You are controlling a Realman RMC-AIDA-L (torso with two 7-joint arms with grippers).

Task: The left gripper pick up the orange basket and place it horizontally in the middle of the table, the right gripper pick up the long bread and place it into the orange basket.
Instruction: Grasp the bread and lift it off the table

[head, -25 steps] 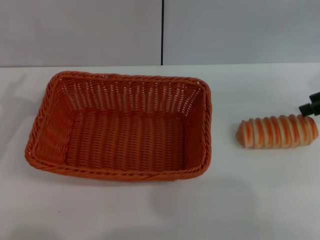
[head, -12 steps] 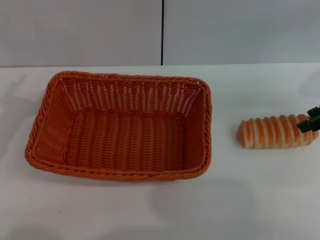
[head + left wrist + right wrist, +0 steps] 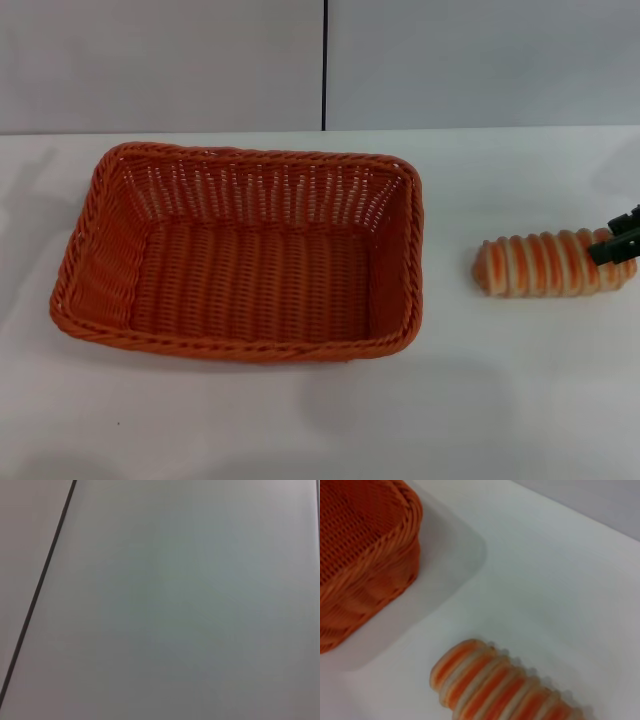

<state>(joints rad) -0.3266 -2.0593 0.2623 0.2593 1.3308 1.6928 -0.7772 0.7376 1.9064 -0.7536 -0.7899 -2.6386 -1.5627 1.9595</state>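
The orange basket (image 3: 240, 255) sits on the left half of the white table (image 3: 500, 400), lying long-ways, open side up, with nothing inside it. The left gripper is not in any picture; its wrist camera shows only a plain grey wall, so it seems parked away from the work.

To the right of the basket, with a gap of bare table between them, lies the long bread (image 3: 550, 264). It lies flat, pointing left to right.

At the far right edge, the right gripper (image 3: 618, 240) is at the right end of the bread, touching it or almost touching. Only a small black bit of it shows, so I cannot tell if its fingers are spread or pressed together.

The step in hand looks like grabbing the bread. To do it well, the fingers should go down on both long sides of the bread, closer to its middle than its tip, so it does not tip or slide out. A soft squeeze is best. Then it needs to lift high enough to clear the basket's braided rim.
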